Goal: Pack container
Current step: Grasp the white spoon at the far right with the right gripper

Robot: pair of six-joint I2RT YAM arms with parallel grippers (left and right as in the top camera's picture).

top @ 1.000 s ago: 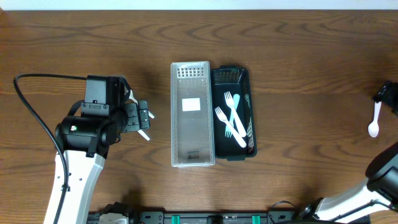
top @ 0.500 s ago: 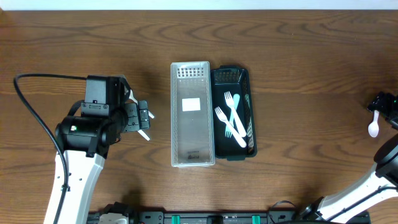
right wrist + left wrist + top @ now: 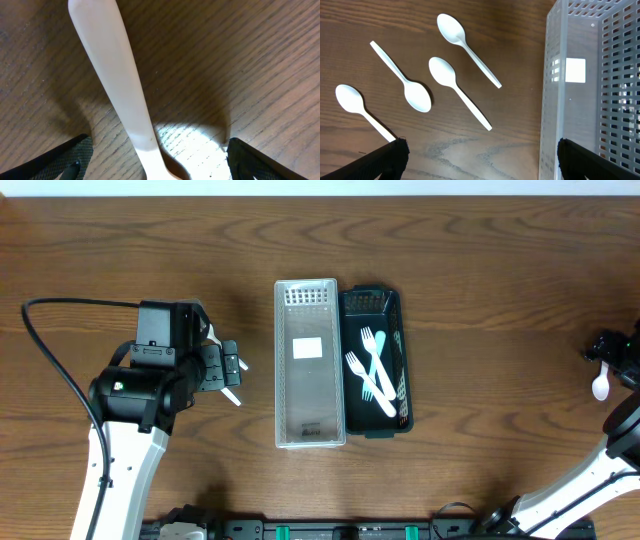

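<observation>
Dark brown wood-grain table (image 3: 480, 270) carries a clear perforated plastic basket (image 3: 310, 363) at centre, touching a black perforated plastic basket (image 3: 392, 308) on its right side. White and pale blue plastic forks (image 3: 372, 375) lie inside the black basket. Left gripper (image 3: 235, 377) hangs near the clear basket's left wall, jaws wide, holding nothing. Four loose white plastic spoons (image 3: 460, 97) lie on the wood below it. Right gripper (image 3: 159, 150) sits at the table's far right edge, jaws wide, straddling a single white plastic spoon (image 3: 117, 75) that lies flat on the wood, ungripped.
</observation>
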